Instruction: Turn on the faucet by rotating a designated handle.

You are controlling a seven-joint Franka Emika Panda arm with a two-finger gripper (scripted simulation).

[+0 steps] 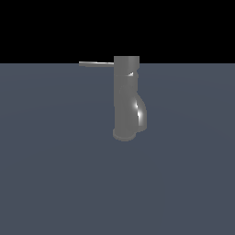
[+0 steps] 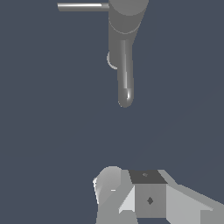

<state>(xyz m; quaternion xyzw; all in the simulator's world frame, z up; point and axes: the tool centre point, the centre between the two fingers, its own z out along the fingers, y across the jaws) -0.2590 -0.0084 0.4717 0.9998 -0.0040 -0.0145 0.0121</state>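
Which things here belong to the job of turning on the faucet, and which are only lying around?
Belong to the job:
- faucet
- handle, projecting sideways from the faucet's top
- claw, apart from the faucet; open or shut is unclear

Only lying around:
- nothing else visible except the grey floor
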